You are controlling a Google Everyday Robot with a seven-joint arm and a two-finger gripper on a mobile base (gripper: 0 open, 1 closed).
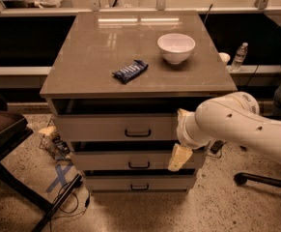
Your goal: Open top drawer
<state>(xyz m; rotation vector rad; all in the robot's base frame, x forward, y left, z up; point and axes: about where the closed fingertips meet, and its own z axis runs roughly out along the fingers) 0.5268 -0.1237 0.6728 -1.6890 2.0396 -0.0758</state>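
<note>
White arm (236,122), cream hand (180,157) at tip

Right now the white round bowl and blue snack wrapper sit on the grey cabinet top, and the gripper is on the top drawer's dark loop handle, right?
No: the camera view shows the gripper right of and below that loop handle, not touching. The bowl and wrapper are as stated.

No legible txt: the blue snack wrapper (130,71) on the cabinet top (96,47) has pale print that can't be read, & nothing readable on the water bottle (239,56) at right. Only sign is a blue tape X (60,176) on the floor (203,211), left of the cabinet. Gripper (179,156) sits before the middle drawer (111,162), right end.
</note>
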